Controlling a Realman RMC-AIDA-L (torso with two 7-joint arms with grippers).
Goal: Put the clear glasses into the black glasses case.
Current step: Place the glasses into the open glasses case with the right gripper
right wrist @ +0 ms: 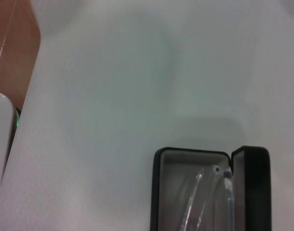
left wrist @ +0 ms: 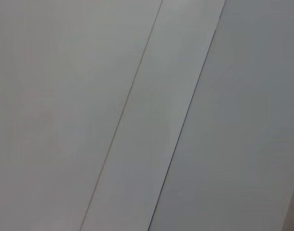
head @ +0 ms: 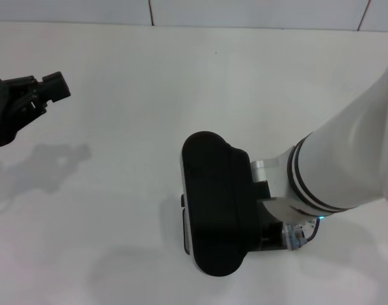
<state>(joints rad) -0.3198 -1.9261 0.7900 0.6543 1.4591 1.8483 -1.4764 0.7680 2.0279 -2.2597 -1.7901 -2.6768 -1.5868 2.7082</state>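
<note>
Right wrist view: the case point(right wrist: 212, 190) is seen open, grey lining exposed, its lid point(right wrist: 251, 187) raised along one side. Inside the tray the glasses point(right wrist: 209, 197) are lying, their temple arms faintly traced against the lining, but the placing is not done yet: the right gripper is still closed on them. None of the right arm's own fingers are shown here, so their state cannot be told from this view.

In the head view the case point(head: 212, 203) is mostly covered by a broad black shape, the right arm's own hand housing; the right gripper point(head: 289, 238) is under that housing, over the case, setting the glasses in. Its fingertips are hidden by the housing and the wrist. The glasses are not made out in this view at all.

The left gripper point(head: 51, 89) is held well apart from the case, off to the far side and above the table point(head: 117, 95), its fingers almost shut, gripping nothing. It appears to be parked. Only plain panels are offered by the left wrist view.
</note>
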